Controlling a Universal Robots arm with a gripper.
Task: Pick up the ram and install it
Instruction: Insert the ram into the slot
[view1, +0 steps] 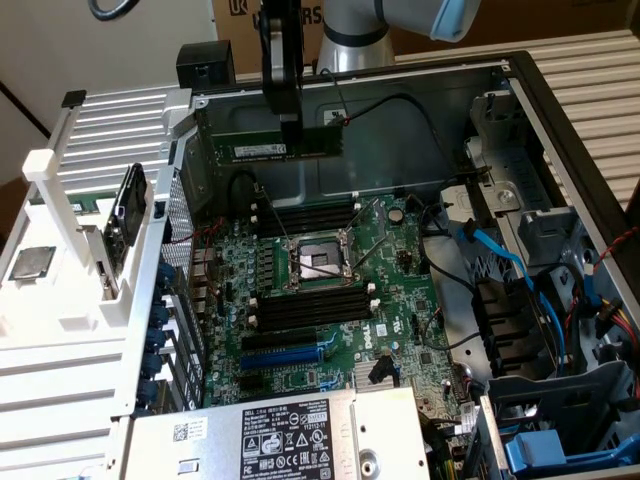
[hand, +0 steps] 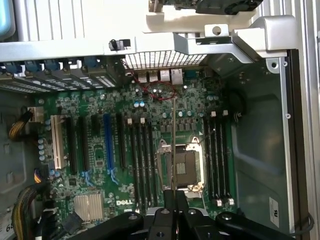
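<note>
Inside the opened case (view1: 560, 110), the motherboard (view1: 330, 300) lies exposed. The ram (view1: 250, 150) is pinched at its upper edge by the jaws of the gripper (view1: 290, 126) and held level in open air above the board. It is untouched by the slots (view1: 305, 215) and runs parallel to them over the socket (view1: 318, 262).

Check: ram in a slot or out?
Out. The ram hangs in the jaws above the motherboard, clear of the black memory slots.

White DELL logo (hand: 125, 202), on green motherboard (hand: 65, 187)
</note>
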